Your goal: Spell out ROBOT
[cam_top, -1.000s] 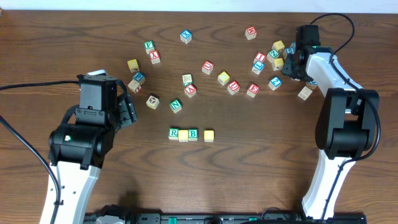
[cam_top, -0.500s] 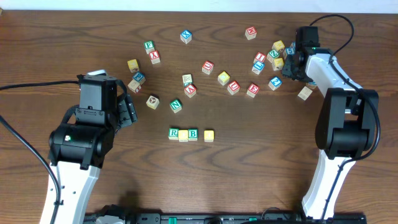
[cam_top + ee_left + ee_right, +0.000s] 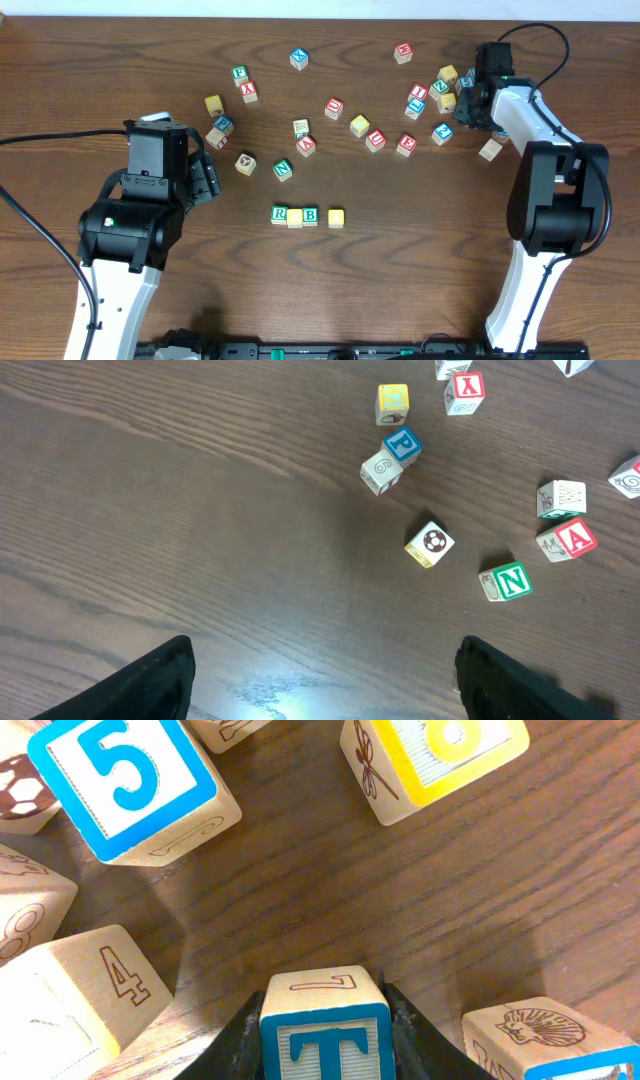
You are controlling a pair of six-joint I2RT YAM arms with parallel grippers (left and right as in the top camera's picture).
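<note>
A short row of letter blocks stands near the table's middle: a green R (image 3: 279,214), a yellow block (image 3: 294,217), a green B (image 3: 310,215), then a gap and a yellow block (image 3: 336,217). My right gripper (image 3: 325,1040) is shut on a blue T block (image 3: 326,1032) at the far right of the table (image 3: 466,95), among other blocks. My left gripper (image 3: 320,680) is open and empty over bare wood at the left. Loose letter blocks lie scattered across the far half.
In the right wrist view a blue 5 block (image 3: 130,780), a yellow block (image 3: 435,755), a 4 block (image 3: 80,1000) and a shell block (image 3: 555,1040) crowd round the T. In the left wrist view lie a green N (image 3: 506,581), a red A (image 3: 567,540) and a blue P (image 3: 402,444).
</note>
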